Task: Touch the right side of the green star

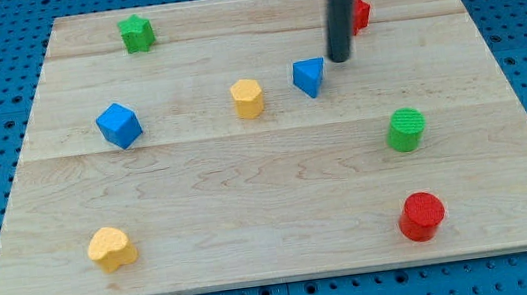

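Note:
The green star (137,33) lies near the view's top left of the wooden board (272,217). My tip (340,58) is at the end of the dark rod, far to the star's right, just right of the blue triangular block (309,76) and apart from it. The rod partly hides a red block (359,13) behind it.
A blue cube (119,125) lies at the left, a yellow hexagonal block (247,98) in the middle, a green cylinder (405,130) at the right, a red cylinder (421,216) at the bottom right and a yellow heart-like block (111,248) at the bottom left.

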Available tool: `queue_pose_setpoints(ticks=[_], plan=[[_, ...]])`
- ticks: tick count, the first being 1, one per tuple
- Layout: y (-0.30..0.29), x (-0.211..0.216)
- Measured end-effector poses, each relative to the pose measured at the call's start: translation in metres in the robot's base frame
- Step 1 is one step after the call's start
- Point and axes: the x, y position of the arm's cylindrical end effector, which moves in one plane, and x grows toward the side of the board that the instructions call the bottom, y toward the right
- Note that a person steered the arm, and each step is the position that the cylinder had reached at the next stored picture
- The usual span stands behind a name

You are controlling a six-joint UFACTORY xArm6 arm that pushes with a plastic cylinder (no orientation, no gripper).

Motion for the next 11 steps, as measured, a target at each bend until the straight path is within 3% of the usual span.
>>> queue_pose_setpoints(ticks=[1,2,3,5,7,9,10,11], plan=[[0.077,0.059],[0.129,0.146],[0.08,0.169],[0.051,0.134],[0.051,0.135],[0.04,0.092],[0.076,0.154],[-0.013,0.169]])
